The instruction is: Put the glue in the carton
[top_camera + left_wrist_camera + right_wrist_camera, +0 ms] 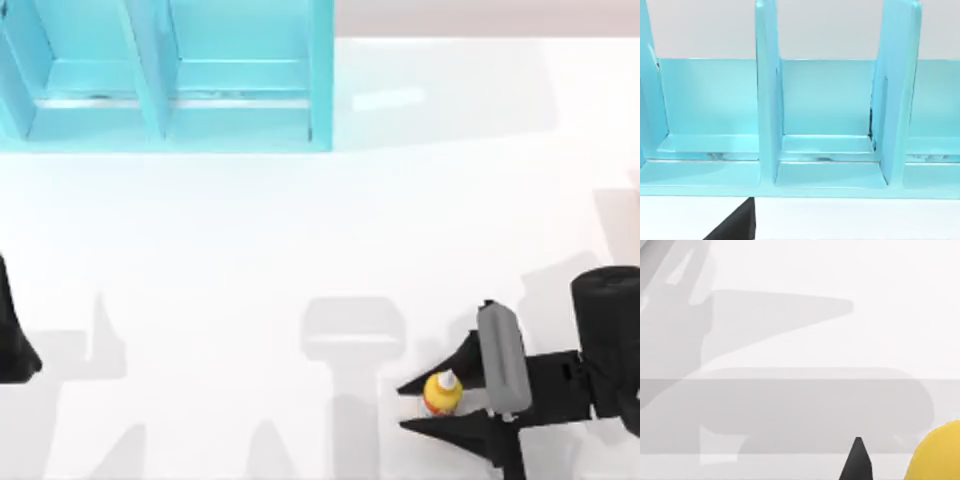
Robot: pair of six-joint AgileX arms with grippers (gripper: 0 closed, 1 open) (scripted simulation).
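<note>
The glue (442,393), a small yellow bottle with a white cap, stands upright on the white table near the front right. My right gripper (402,407) reaches in from the right, and its two black fingers lie on either side of the bottle. The gripper is open, with a gap showing beside the bottle. In the right wrist view the glue (937,455) is a yellow curve close by, next to one black fingertip (857,462). The carton (170,75), a light blue box with upright dividers, sits at the back left. The left wrist view faces the carton (830,150) and its compartments.
My left arm (15,330) is parked at the table's left edge. A wide stretch of white table lies between the glue and the carton. Grey shadows of the arms fall across the front of the table.
</note>
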